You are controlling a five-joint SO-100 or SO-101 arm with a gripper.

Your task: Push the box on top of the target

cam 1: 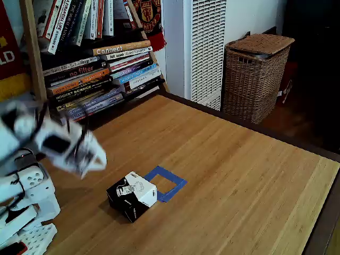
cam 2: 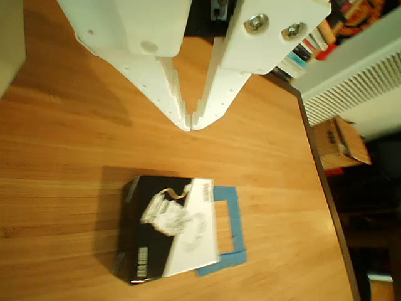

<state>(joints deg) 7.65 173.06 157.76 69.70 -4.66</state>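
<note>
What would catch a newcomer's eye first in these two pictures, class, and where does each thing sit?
The black-and-white box stands out on the wooden table, overlapping one edge of the blue tape target. In the other view the white hand hangs above the box, fingertips closed together and not touching it. Behind the table, stacked books and a wicker basket fill the background.

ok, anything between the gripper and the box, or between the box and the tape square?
Nothing visible. In the other view the gripper hangs above the box with bare wood between them. The box already overlaps one edge of the target, with no object on the rest of it.
</note>
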